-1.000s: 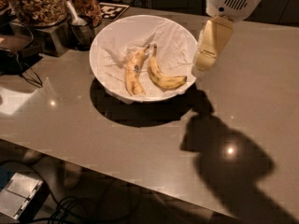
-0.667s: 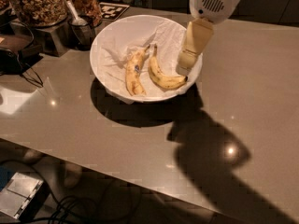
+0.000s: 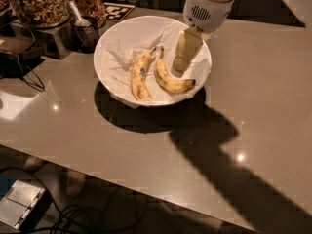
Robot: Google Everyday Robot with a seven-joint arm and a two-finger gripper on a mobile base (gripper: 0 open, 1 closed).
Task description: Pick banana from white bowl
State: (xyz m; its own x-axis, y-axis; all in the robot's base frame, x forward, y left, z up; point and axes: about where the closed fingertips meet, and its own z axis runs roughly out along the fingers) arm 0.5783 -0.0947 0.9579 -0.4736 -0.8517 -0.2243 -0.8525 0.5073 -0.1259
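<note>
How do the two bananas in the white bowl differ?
The curved banana is slim and deep yellow; the straighter banana is thicker and paler. The straighter banana carries a small dark sticker; the curved banana has none. The gripper hangs beside the curved banana's upper end. Both lie in the white bowl.

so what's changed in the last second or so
The gripper moved in from the rim of the white bowl on the picture's right toward the bowl's middle, and now hangs close by the banana. Nothing has been taken hold of. The banana, the paler banana beside it and the bowl lie as they were.
</note>
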